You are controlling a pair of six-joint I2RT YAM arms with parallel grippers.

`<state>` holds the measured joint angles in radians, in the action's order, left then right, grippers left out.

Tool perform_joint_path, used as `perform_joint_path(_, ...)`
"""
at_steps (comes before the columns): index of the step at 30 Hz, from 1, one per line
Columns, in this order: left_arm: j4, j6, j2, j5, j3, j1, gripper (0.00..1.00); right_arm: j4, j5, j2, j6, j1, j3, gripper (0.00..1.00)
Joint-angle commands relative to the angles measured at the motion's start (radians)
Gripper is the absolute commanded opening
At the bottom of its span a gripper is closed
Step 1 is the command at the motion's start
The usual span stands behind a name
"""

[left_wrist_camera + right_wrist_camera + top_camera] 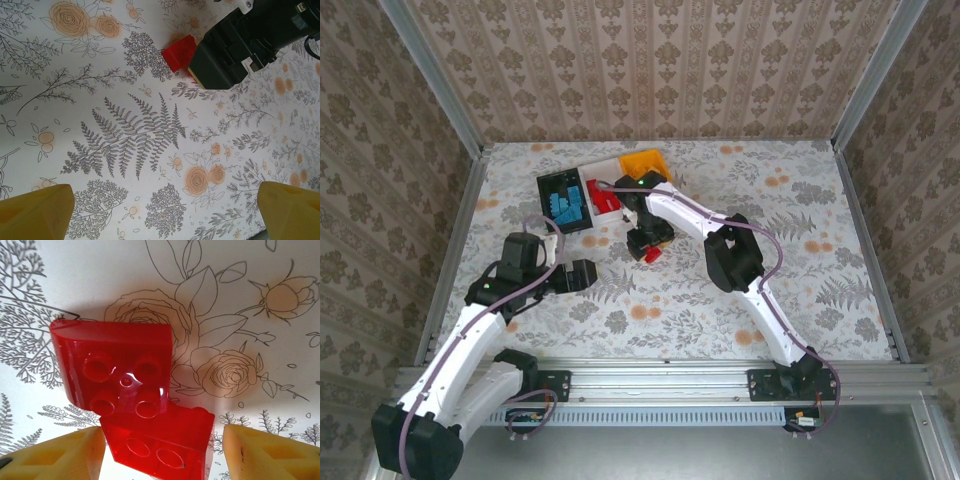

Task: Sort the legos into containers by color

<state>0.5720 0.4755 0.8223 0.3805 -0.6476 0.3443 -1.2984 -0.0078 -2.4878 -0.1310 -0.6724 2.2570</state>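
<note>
Two red legos lie touching on the flowered table, a square one (117, 372) and a lower one (157, 440). My right gripper (162, 437) is open and straddles the lower one: its left finger (65, 455) is against the brick, while the right finger (265, 450) stands a little apart. From above, that gripper (650, 243) hangs over the red legos (651, 255). My left gripper (588, 275) stands open over bare table with nothing between its fingers (35, 210); its camera sees one red lego (181, 52) beside the right gripper's black body (235, 50).
The containers sit in a row behind the right gripper: a black bin (548, 190) with blue legos, a white bin (610, 165) with red ones, and an orange-yellow bin (645, 162). Patterned walls enclose the table on three sides.
</note>
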Motion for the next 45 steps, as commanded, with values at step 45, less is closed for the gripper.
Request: perform_joint_path(45,-0.004,0.005,-0.043,0.033,0.03,-0.02,0.96,0.562,-0.006,0.548,-0.076,-0.005,-0.249,0.41)
